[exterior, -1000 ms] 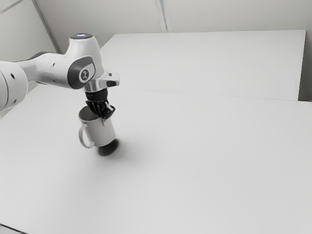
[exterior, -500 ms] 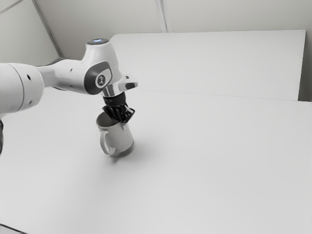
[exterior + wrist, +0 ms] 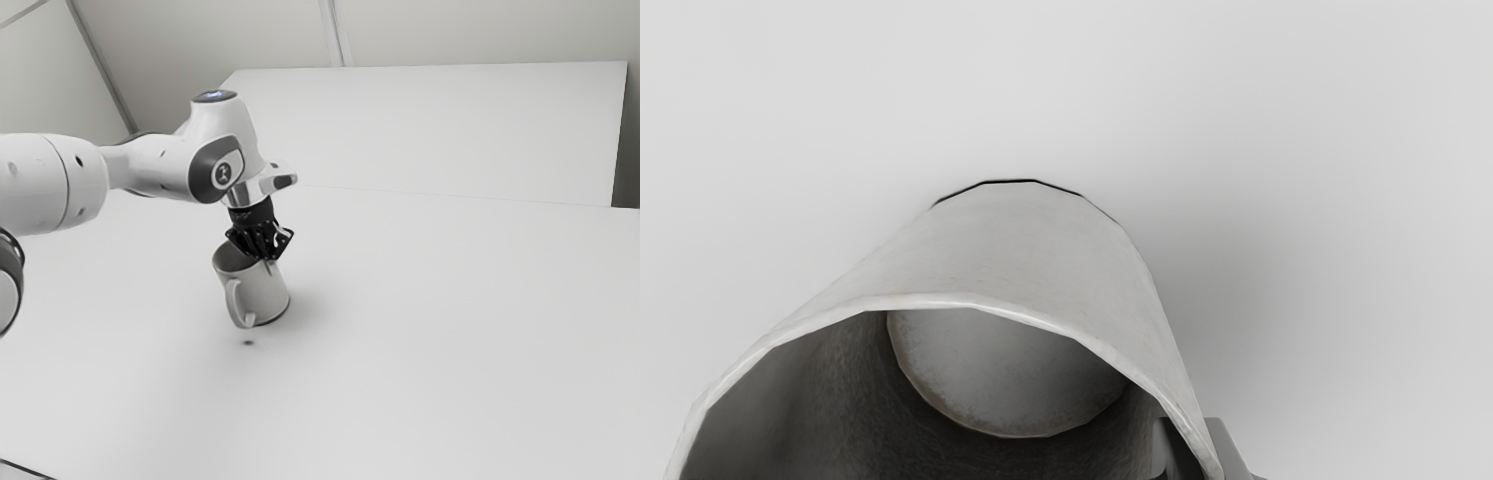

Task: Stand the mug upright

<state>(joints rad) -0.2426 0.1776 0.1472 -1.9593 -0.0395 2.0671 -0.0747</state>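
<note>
My gripper (image 3: 266,258) is at the top of the pale mug (image 3: 262,296) in the exterior view, shut on its wall at the rim. The mug's mouth faces up, and its body leans a little. Its handle hangs toward the exterior view's lower left, and a small dark shadow lies on the table below it. In the wrist view I look into the mug (image 3: 1040,260) down to its inner bottom. There the gripper (image 3: 1203,453) has one fingertip inside the wall and one outside.
The white table (image 3: 440,340) extends around the mug. Another white surface (image 3: 430,130) stands behind it, near the wall. A dark thin line crosses the exterior view's lower left corner.
My hand has carried the mug toward the exterior view's right and lower in that view. The mug's shadow has shrunk and now lies close beneath it.
</note>
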